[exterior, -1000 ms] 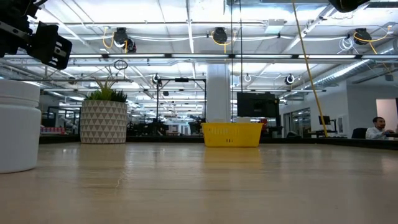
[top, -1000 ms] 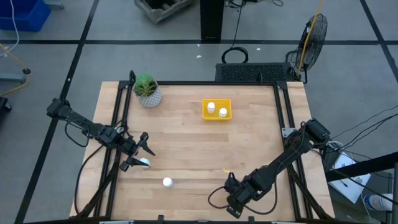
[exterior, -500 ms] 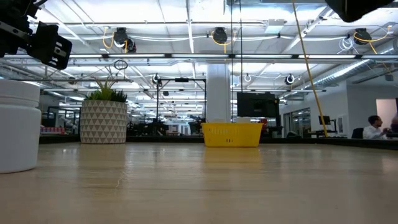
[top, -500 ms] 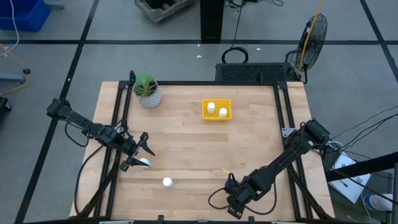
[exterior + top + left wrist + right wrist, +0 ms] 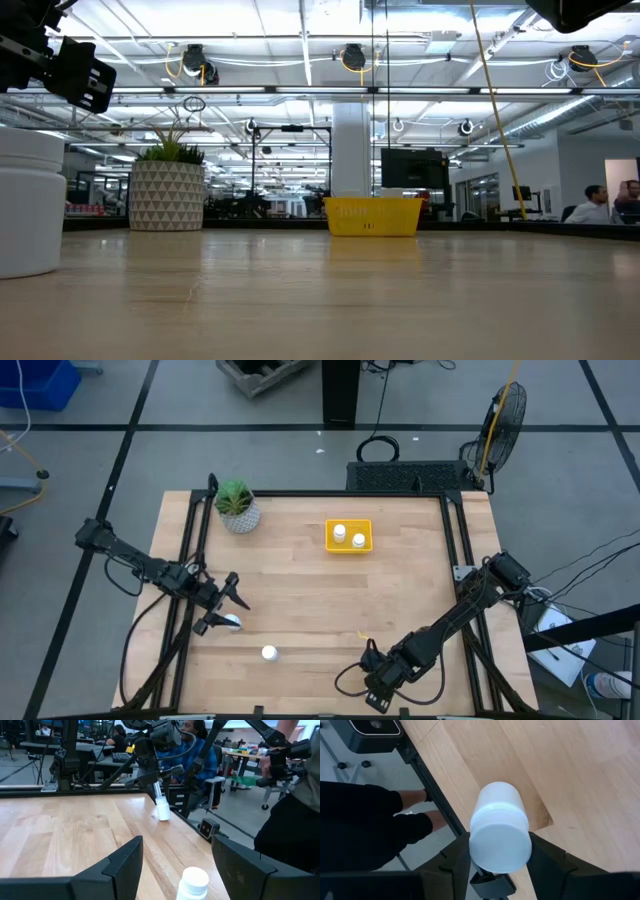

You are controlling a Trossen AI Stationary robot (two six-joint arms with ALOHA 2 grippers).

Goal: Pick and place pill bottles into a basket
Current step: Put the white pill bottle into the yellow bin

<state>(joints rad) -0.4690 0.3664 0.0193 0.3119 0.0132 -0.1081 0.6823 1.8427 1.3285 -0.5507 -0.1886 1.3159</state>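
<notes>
1. Over the tabletop's (image 5: 320, 590) front edge, well apart from the yellow basket (image 5: 348, 536), my right end effector (image 5: 376, 685) is clamped around a white pill bottle (image 5: 498, 827), which sits between my two fingers (image 5: 454, 861) with its cap end toward the wrist camera.
2. My left end effector (image 5: 222, 606) is on the side of the tabletop where the potted plant (image 5: 237, 506) stands, well forward of that plant, with its fingers (image 5: 120, 865) spread wide and gripping nothing.
3. A second pill bottle (image 5: 232, 622) stands upright below those spread fingers; neither finger touches it.
4. A third bottle (image 5: 268, 653) stands alone on the wood, near my left end effector and nearer the front edge, well apart from the basket.
5. Inside the basket, two more bottles (image 5: 340, 533) stand upright side by side.
6. The basket itself lies toward the far side of the tabletop, level with the plant and apart from it.
7. In the low view, one bottle (image 5: 28, 200) looms close at the edge of the picture, with the plant and basket far behind it.
8. People sit in the room beyond the tabletop.
</notes>
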